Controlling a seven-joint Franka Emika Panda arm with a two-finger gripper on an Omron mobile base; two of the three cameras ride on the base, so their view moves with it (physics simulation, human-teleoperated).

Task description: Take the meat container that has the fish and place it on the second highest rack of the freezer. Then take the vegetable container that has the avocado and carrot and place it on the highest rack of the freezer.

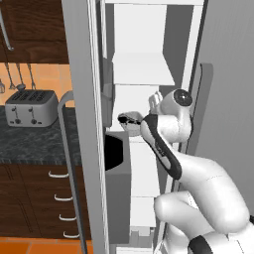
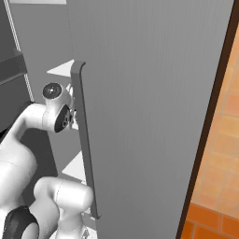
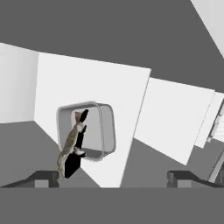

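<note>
White freezer (image 1: 144, 69) shelves are being faced by the hand (image 3: 113, 177), fingers being held wide apart with nothing between them. Meat container (image 3: 87, 131) with the fish (image 3: 72, 142) is being shown left of centre, sitting on a shelf.

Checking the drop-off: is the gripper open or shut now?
Open. In the hand view the gripper has its fingertips set wide apart, with the fish container lying beyond them, untouched.
</note>
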